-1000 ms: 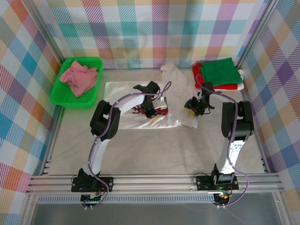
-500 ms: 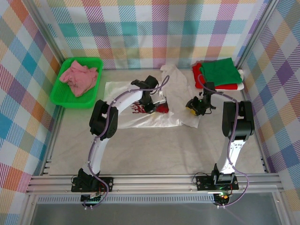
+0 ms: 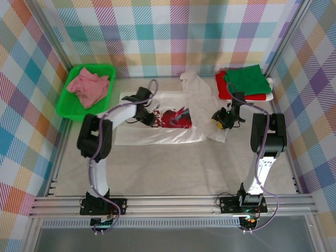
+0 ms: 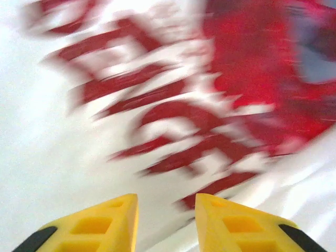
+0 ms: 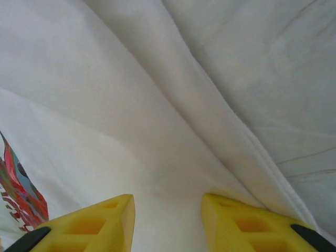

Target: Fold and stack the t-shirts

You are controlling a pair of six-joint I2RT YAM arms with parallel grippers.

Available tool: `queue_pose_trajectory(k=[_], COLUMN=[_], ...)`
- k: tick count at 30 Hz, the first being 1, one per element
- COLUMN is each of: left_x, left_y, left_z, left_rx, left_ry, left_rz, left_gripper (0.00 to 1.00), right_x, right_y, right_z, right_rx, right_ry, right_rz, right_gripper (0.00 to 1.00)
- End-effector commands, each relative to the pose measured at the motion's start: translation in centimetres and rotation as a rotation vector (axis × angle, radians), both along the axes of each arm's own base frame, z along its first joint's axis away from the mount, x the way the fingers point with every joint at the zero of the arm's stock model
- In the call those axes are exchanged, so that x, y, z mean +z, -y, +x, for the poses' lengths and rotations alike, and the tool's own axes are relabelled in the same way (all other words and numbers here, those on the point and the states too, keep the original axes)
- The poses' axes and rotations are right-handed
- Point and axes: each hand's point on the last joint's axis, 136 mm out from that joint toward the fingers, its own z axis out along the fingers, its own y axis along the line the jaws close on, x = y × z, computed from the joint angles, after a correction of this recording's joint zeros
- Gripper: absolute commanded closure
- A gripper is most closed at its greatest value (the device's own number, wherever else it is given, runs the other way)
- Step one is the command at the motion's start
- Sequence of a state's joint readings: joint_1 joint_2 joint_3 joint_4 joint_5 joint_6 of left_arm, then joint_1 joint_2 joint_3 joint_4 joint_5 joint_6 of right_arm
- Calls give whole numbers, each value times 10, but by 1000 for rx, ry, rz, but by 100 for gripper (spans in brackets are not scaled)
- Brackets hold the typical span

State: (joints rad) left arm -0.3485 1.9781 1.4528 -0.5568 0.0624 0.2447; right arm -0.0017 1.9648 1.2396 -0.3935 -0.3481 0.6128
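Note:
The white t-shirt (image 3: 157, 134) lies spread out mid-table with its red-and-dark chest print (image 3: 175, 118) facing up; one part trails toward the back (image 3: 195, 84). My left gripper (image 3: 149, 116) is low over the shirt, just left of the print. In the left wrist view it (image 4: 164, 199) is open, with blurred red print (image 4: 247, 63) ahead of it. My right gripper (image 3: 217, 117) rests at the shirt's right edge and is open (image 5: 168, 199) over plain white cloth (image 5: 131, 105). A folded green shirt (image 3: 244, 79) lies on a red one (image 3: 221, 84) at the back right. The pink shirt (image 3: 86, 86) is crumpled.
The pink shirt sits in a green plastic tray (image 3: 105, 71) at the back left. Plaid walls and metal frame posts (image 3: 286, 37) close in the table. Bare tabletop (image 3: 173, 168) stretches between the shirt and the front rail.
My left gripper has swept leftward across the white shirt, from over the print to its left side. The print now lies uncovered and flatter. The right gripper has barely shifted.

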Motion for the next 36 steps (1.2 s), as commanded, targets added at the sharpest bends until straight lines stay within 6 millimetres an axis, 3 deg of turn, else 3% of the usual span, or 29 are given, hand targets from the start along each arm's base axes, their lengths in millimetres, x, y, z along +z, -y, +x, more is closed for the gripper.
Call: queue_pose_trajectory(k=[1, 5, 10, 14, 17, 21, 25, 29, 36], left_x=[25, 10, -9, -15, -24, -39, -50, -62, -71], left_y=[-41, -87, -90, -90, -86, -92, -106, -119, -125], left_z=[17, -5, -34, -46, -47, -51, -67, -89, -133], left_rx=[386, 636, 730, 791, 797, 847, 915, 962, 983], left_ry=[108, 38, -70, -79, -93, -112, -126, -156, -218], left_rz=[-149, -187, -206, -253, -275, -255, -221, -223, -202], left_gripper=[66, 67, 68, 68, 69, 71, 71, 71, 71], right_x=[-16, 7, 42, 51, 46, 24, 1, -18, -7], right_y=[12, 4, -8, -19, -31, -41, -41, -31, -15], right_z=[-17, -15, -20, -23, -18, -8, -12, -33, -91], right_rx=[-27, -9, 65, 129, 175, 188, 163, 118, 89], right_ry=[-72, -17, 44, 47, 40, -1, -34, -89, -141], right_rz=[-20, 1, -99, -175, -188, -143, -116, -53, -69], right_gripper=[60, 60, 58, 57, 57, 58, 59, 59, 60])
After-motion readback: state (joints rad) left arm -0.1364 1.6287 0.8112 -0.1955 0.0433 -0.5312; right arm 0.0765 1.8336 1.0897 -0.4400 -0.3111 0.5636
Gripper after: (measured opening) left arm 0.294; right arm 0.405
